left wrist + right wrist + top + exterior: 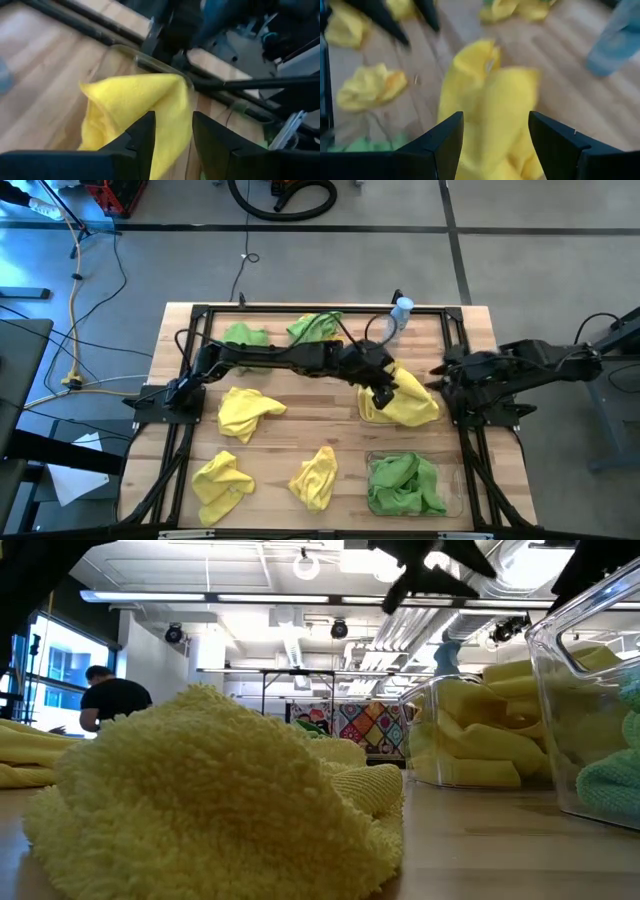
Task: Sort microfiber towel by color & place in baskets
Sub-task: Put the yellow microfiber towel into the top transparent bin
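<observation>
While left gripper (383, 395) jaws part, yellow towel (405, 405) heaped, no clear axis.

Microfiber towel (215, 795): yellow cloth, fuzzy looped pile, matt. Baskets (470, 730): clear plastic, glossy (walls catch ceiling light). Table (300, 430): pale wood planks, smooth. Frame (300, 310): black metal, matt.

Yellow towels (400, 405), green towels (405, 483), blue-capped bottle (401, 313).
</observation>
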